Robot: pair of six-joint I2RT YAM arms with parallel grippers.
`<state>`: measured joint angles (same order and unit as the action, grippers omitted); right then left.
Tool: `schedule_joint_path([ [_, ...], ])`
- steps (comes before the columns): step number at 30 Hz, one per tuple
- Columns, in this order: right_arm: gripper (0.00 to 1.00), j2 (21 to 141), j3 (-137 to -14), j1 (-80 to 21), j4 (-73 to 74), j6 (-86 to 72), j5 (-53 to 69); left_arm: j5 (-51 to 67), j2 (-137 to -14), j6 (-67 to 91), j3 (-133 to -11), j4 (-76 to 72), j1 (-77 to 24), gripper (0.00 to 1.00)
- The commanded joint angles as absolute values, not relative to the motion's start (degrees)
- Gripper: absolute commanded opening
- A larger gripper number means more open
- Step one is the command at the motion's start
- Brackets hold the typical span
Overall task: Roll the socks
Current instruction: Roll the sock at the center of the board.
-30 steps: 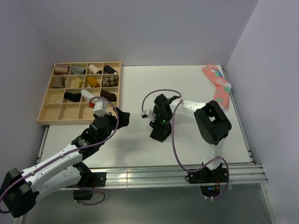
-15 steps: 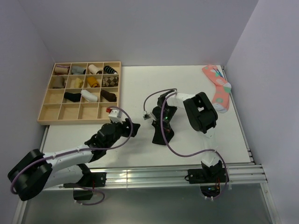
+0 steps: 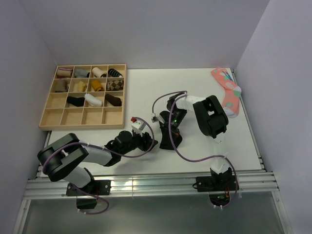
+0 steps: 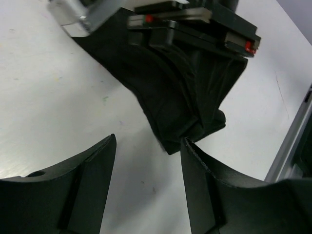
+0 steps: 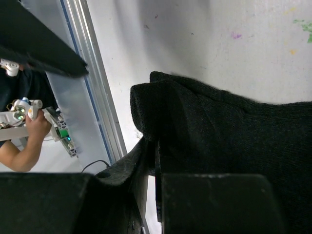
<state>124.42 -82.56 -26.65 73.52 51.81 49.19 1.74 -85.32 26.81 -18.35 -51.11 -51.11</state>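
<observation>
Our right gripper (image 5: 156, 163) pinches the black sock (image 4: 178, 92); our left gripper (image 4: 148, 141), jaws apart, sits at its nine o'clock.

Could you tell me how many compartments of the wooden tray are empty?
5: all four in the near row of the tray, plus the leftmost in the next row.

We identify this site as a robotics laboratory test cell. A white worktop (image 3: 146, 92) is enclosed by plain walls (image 3: 146, 29), and we see a left arm (image 3: 95, 153) and right arm (image 3: 212, 119) mounted on an aluminium rail (image 3: 146, 184).
</observation>
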Motion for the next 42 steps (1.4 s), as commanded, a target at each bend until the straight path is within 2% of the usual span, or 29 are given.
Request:
schedule_joint_path([
  [1,0.12,125.3,-84.4,-26.2,75.1,51.1,50.0,7.3,-87.2,25.0,-21.5,-58.4,-51.9,0.61],
  [16,0.1,124.8,-83.8,-25.8,74.4,49.0,50.4,11.8,-95.5,24.3,-26.0,-62.1,-53.3,0.61],
  [29,0.09,122.6,-81.9,-25.6,71.4,45.6,49.5,14.6,-102.6,26.7,-27.6,-67.8,-53.3,0.47],
  [42,0.08,122.6,-81.7,-24.3,72.9,47.5,49.0,17.2,-104.2,26.2,-26.5,-67.9,-53.3,0.46],
])
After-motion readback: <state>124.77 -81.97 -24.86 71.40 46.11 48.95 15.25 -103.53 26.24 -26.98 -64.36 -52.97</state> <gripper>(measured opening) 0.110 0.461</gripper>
